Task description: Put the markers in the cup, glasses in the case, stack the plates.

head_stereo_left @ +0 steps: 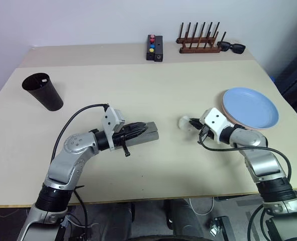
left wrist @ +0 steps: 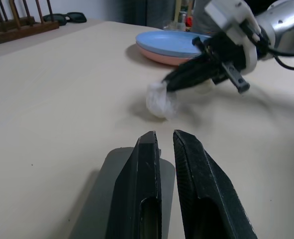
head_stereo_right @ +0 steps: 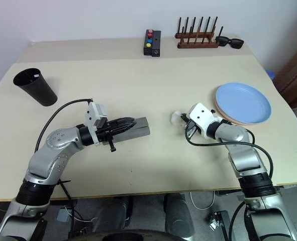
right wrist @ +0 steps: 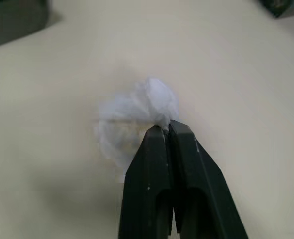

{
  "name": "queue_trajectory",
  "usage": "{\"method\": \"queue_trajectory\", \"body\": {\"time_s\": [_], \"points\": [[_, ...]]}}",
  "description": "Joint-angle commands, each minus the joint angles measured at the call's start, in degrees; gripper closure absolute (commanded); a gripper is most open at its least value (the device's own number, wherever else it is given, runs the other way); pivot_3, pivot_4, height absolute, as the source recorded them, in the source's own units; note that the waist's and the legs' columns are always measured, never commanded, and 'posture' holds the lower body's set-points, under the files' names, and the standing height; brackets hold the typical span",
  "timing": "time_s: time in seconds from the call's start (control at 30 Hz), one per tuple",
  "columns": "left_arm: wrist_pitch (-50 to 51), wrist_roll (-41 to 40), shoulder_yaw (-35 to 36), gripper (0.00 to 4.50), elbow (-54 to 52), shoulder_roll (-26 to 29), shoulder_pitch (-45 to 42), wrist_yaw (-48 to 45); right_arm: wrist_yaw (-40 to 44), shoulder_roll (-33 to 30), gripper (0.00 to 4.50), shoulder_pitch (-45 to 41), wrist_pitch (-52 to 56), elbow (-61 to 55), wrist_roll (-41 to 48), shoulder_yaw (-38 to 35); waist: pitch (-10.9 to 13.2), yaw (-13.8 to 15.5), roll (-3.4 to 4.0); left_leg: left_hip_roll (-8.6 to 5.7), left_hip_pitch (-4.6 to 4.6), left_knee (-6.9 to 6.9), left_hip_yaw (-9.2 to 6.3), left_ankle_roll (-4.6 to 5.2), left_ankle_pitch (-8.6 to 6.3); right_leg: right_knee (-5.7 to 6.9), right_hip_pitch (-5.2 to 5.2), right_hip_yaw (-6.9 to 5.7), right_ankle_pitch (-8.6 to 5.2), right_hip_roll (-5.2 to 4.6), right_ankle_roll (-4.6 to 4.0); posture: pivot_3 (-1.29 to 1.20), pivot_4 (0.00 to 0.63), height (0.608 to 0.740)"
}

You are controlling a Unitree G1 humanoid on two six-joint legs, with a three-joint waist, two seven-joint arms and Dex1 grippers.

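The right gripper [right wrist: 166, 128] pinches shut on a crumpled white tissue wad [right wrist: 134, 115] beside the 2 smooth stacked plates [head_stereo_left: 250, 108]. The left gripper [left wrist: 164, 139], nearly closed, rests over the matte grey case [head_stereo_left: 147, 134]

No legible text, label, brand name, numeral or sign appears on any surface in these views. The small black box [head_stereo_left: 155, 48] at the far edge of the table [head_stereo_left: 138, 90] carries red, yellow and blue buttons, none of them lettered. The black cup [head_stereo_left: 42, 91], the blue plate [head_stereo_left: 251, 107] and the grey case [head_stereo_left: 140, 134] are plain and unmarked.
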Motion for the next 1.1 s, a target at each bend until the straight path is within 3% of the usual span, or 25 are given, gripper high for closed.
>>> {"method": "queue_trajectory", "body": {"time_s": [0.03, 0.3, 0.43, 0.57, 0.6, 0.9, 1.1], "points": [[-1.3, 0.0, -0.5, 4.03, 0.2, -0.9, -1.8, -0.6, -7.5, -4.6, 4.45, -3.8, -0.2, 1.4, -3.8, -7.6, 0.0, 0.3, 0.00, -0.01, -0.01, 0.01, 0.00, 0.00, 0.00, 0.00, 0.00, 0.00, 0.00, -0.01, 0.00, 0.00, 0.150, 0.739], [-2.7, 1.0, -1.7, 4.03, 3.0, -2.7, -4.0, -1.6, -12.5, -11.8, 4.45, -2.4, -0.1, 11.0, -8.5, -11.3, 0.0, -0.2, -0.01, -0.02, -0.02, -0.07, 0.03, 0.05, -0.03, -0.17, 0.05, 0.00, 0.01, -0.02, -0.01, 0.00, 0.150, 0.739], [-2.9, 0.9, -1.8, 4.03, 3.0, -3.1, -3.9, -1.6, -11.8, -11.8, 3.20, -1.6, -0.4, 13.0, -7.3, -12.0, 0.0, -0.4, 0.02, -0.01, 0.01, -0.06, 0.05, 0.06, -0.03, -0.15, 0.05, 0.00, 0.02, -0.01, -0.02, 0.00, 0.150, 0.739], [-2.8, 0.4, -2.1, 4.03, 3.3, -3.6, -4.1, -2.1, -13.3, -11.8, 0.97, -0.5, -0.4, 11.2, -8.1, -12.5, 0.0, -0.1, 0.03, -0.01, 0.00, -0.04, 0.05, 0.06, -0.03, -0.16, 0.06, 0.00, 0.03, -0.01, -0.01, 0.00, 0.150, 0.739], [-2.9, 0.3, -2.4, 4.03, 3.7, -3.8, -4.3, -2.4, -13.2, -11.8, 0.64, 0.3, -0.4, 9.9, -7.8, -13.0, 0.0, -0.1, 0.02, -0.01, 0.00, -0.03, 0.05, 0.06, -0.03, -0.16, 0.06, 0.00, 0.03, -0.02, -0.01, 0.00, 0.150, 0.739], [-4.6, 0.9, -5.2, 4.03, 8.6, -6.7, -8.0, -6.1, -2.8, -9.3, 0.64, 16.5, 4.2, -11.3, 7.1, -22.2, 0.0, 0.1, 0.03, -0.02, 0.01, 0.01, 0.02, 0.06, -0.03, -0.23, 0.18, 0.00, 0.04, -0.02, 0.04, 0.00, 0.150, 0.739], [-4.0, 0.1, -5.8, 4.03, 8.8, -6.7, -8.4, -9.3, 0.8, -7.5, 0.64, 25.0, 9.3, -19.9, 11.0, -19.0, 0.0, -0.1, 0.04, 0.02, 0.08, 0.03, 0.02, 0.11, -0.06, -0.23, 0.23, 0.00, -0.08, 0.01, 0.19, 0.00, 0.150, 0.739]]}}
